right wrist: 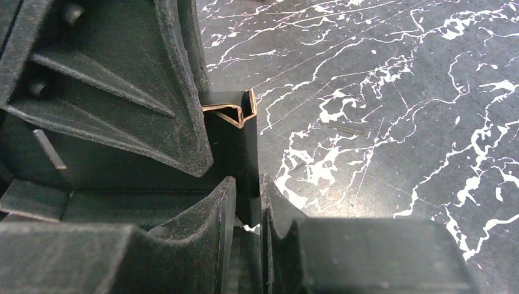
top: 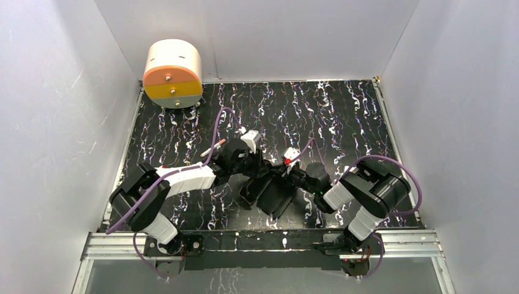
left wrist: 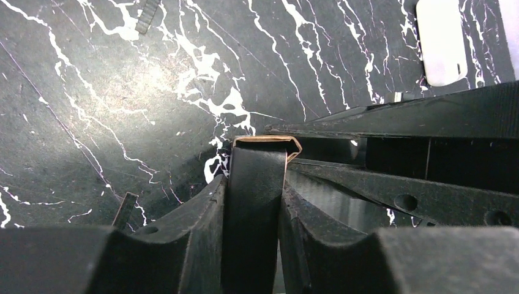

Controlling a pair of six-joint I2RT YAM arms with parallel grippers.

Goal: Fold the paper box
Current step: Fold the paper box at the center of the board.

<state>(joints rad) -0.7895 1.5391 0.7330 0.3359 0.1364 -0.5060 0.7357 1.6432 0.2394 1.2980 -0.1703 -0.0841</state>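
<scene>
Matte black card: the paper box [top: 275, 199] sits at the middle of the desk [top: 343, 116], towards the near edge, between the two arms. From the top view it reads as dark panels slanting down to the desk surface below the two wrists; the individual flaps cannot be separated there against the black marbled top.

Left gripper [left wrist: 254, 193]: narrow, closed on a folded strip of the box. In the left wrist view the card [left wrist: 260, 159] fills the gap between the fingers and touches both. Its raw brown edge shows at the top, bent into a flattened loop. Another black panel runs off to the right, level with that edge.

Right gripper [right wrist: 248, 190]: narrow, pinching a thin upright piece of the same card [right wrist: 232, 131]. The brown cut edge is creased into a small zigzag at the top. The left gripper's finger [right wrist: 153, 92] stands just beside this piece, on its left.

The two grippers meet over the box, close together, in the top view [top: 260, 174] [top: 294, 177].

Far left corner of the desk: a cream drum [top: 172, 73] with an orange and yellow face, well apart from the work.
</scene>
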